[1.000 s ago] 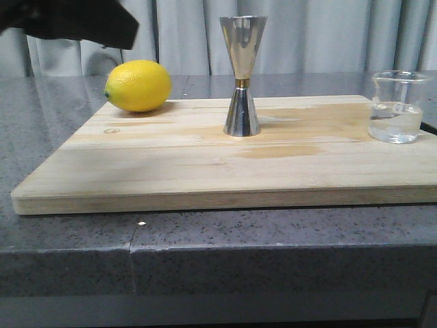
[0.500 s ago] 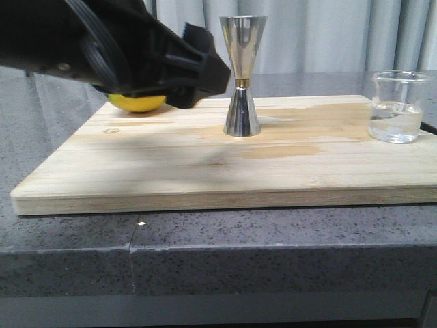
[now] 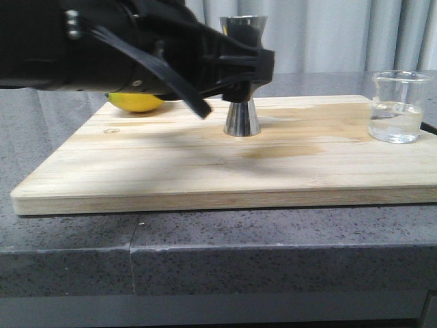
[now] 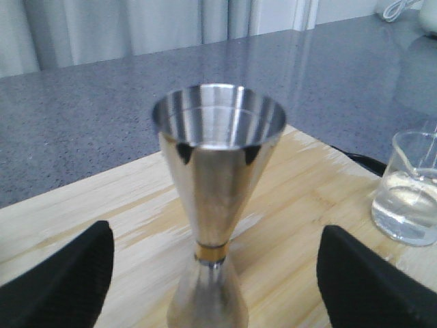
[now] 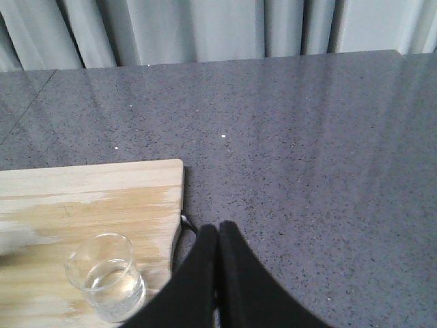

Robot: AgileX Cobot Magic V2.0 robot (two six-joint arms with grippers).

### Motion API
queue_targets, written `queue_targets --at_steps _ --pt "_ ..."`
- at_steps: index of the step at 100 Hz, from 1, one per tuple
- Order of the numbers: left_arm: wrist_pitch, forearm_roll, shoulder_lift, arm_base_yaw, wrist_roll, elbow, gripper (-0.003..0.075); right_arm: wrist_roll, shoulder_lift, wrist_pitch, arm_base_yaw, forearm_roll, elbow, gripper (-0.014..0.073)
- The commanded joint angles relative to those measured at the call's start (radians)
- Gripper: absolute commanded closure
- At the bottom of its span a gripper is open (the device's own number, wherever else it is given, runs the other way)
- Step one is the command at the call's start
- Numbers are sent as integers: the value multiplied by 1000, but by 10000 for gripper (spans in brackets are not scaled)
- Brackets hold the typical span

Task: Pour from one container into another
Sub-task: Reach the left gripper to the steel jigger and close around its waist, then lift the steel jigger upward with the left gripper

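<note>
While the left gripper (image 4: 215, 287) is sitting wide open with its fingers (image 4: 58, 283) flanking the steel jigger (image 4: 217, 205) and not touching it, the jigger is standing upright mid-board on the wooden cutting board (image 3: 205, 171), with the arm covering most of the lemon (image 3: 136, 102) behind. The glass beaker (image 3: 397, 106) is sitting at the board's right end, part-filled with clear liquid, well apart from the jigger. The right gripper (image 5: 218, 273) is hanging above the grey counter (image 5: 307, 137) just off the board's edge near the beaker, fingers pressed together and holding nothing.
</note>
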Motion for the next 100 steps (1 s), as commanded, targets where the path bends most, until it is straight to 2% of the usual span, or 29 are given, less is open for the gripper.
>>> queue_targets --at_steps 1,33,72,81,100 --pt "-85 15 -7 -7 -20 -63 153 -12 5 -86 -1 -12 -35 661" --pt "-85 48 89 -5 -92 -148 154 -12 5 -86 -1 -12 -35 661" --pt "-99 39 126 -5 -92 -157 164 -12 5 -84 -1 -12 -35 661" --pt "-99 37 129 -5 -92 -157 227 -12 5 -84 -1 -12 -35 661" --pt "-100 37 129 -5 -92 -157 442 -12 5 -84 -1 -12 -35 661"
